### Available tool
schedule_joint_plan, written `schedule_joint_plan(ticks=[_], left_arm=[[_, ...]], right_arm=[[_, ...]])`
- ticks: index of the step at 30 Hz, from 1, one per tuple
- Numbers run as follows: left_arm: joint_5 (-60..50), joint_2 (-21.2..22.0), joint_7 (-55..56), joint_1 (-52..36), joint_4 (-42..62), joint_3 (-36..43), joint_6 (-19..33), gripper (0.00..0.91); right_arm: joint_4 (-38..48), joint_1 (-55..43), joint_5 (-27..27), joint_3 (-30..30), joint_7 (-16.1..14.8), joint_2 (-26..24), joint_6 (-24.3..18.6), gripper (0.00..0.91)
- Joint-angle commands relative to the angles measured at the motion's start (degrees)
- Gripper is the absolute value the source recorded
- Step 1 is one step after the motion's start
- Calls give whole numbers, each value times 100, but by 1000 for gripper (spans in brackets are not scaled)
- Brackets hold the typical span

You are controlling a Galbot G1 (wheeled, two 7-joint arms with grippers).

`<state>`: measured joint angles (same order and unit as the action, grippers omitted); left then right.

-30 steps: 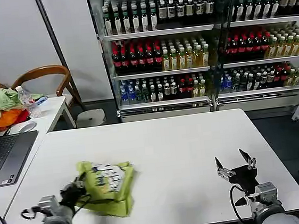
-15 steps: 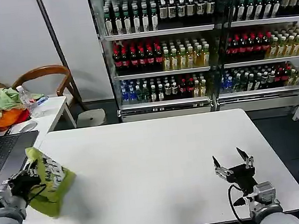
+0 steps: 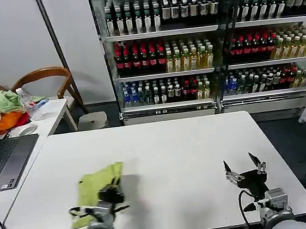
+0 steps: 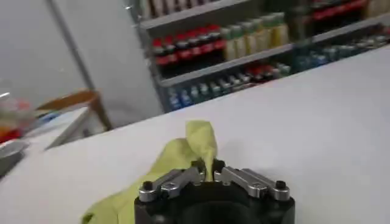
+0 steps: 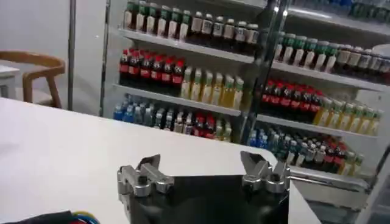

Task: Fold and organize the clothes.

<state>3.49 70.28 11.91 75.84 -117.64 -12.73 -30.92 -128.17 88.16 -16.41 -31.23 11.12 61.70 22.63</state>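
Left wrist view: fingers (image 4: pixel 210 173) pinch shirt (image 4: pixel 183 152).

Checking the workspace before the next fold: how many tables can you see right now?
2. The big white table is under the lime shirt, pinched by the left gripper; the right gripper hovers open. A smaller side table stands far left.

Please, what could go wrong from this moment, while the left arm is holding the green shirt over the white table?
1. The left end effector is shut on only a small pinch of the shirt, so the thin fabric may slip out.
2. The shirt hangs from the left gripper over the table's front-left part, so a further pull could drag part of it over the edge.
3. The right end effector waits open and far from the shirt, so nothing holds the other side flat.
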Motion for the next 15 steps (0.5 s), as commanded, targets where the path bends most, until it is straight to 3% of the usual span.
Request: schedule_joint_plan(ticks=[1, 7, 8, 9, 10, 15], left_arm=[[-902, 633, 57, -870, 438, 1468, 41, 50], [-213, 762, 143, -1158, 621, 1334, 130, 50], [-82, 787, 179, -1158, 629, 1345, 119, 262], [78, 809, 258, -1144, 649, 1372, 150, 262], [241, 817, 299, -1099, 647, 1417, 238, 907], [1020, 952, 301, -1050, 545, 1394, 875, 907]], right_arm=[[51, -43, -1, -33, -1, 12, 18, 907], [116, -162, -11, -5, -15, -16, 33, 907], [120, -168, -11, 7, -17, -14, 33, 907], [125, -182, -11, 19, -19, -14, 33, 907], [143, -208, -12, 39, -23, -17, 36, 907], [234, -398, -28, 118, -39, -34, 39, 907]])
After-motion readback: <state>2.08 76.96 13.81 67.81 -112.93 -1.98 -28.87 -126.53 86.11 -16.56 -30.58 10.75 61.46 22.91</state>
